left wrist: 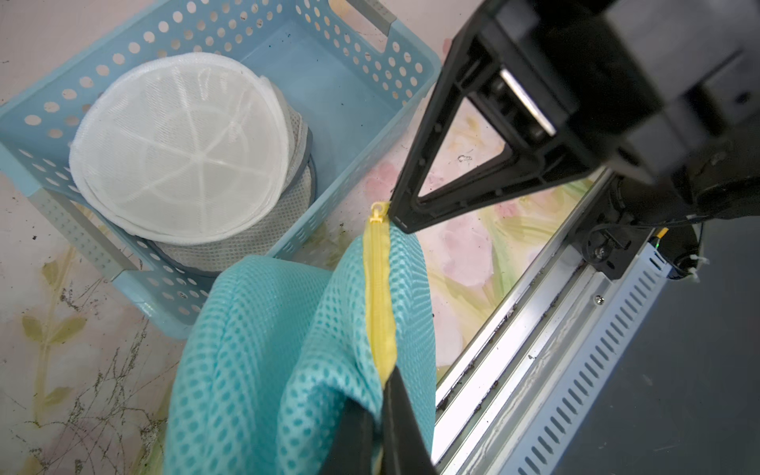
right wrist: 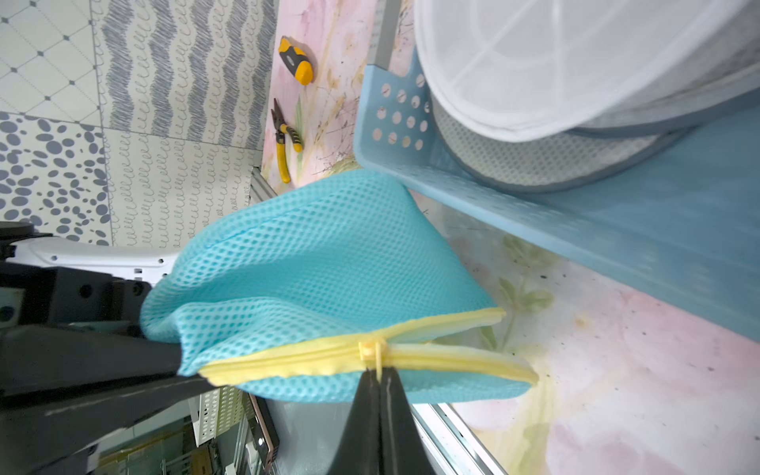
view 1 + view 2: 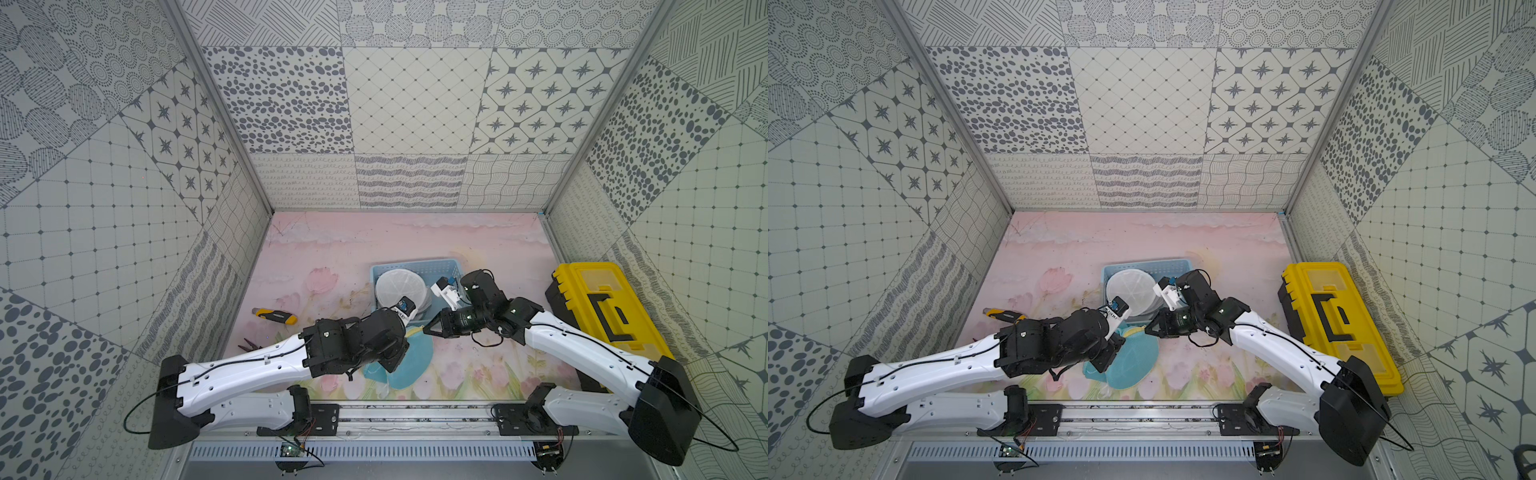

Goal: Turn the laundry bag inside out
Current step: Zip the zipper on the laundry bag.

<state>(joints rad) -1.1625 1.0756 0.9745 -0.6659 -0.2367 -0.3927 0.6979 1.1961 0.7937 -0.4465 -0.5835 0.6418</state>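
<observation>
The laundry bag (image 3: 411, 361) (image 3: 1136, 359) is turquoise mesh with a yellow zipper, and it is held above the pink mat in front of the basket. My left gripper (image 1: 380, 397) is shut on the bag's zipper edge (image 1: 382, 329), pinching mesh and yellow tape. My right gripper (image 2: 378, 376) is shut on the yellow zipper pull (image 2: 375, 349), with the slider partway along the zipper. In the left wrist view the right gripper (image 1: 397, 216) tip meets the slider (image 1: 379, 210) at the bag's top. The bag (image 2: 320, 263) bulges between both grippers. In both top views my left wrist hides much of the bag.
A light blue perforated basket (image 3: 415, 265) behind the bag holds round white mesh bags (image 3: 400, 287). A yellow toolbox (image 3: 602, 307) stands at the right wall. A yellow-black utility knife (image 3: 276, 316) and pliers (image 3: 249, 344) lie at the left. The metal rail (image 3: 415, 415) runs along the front.
</observation>
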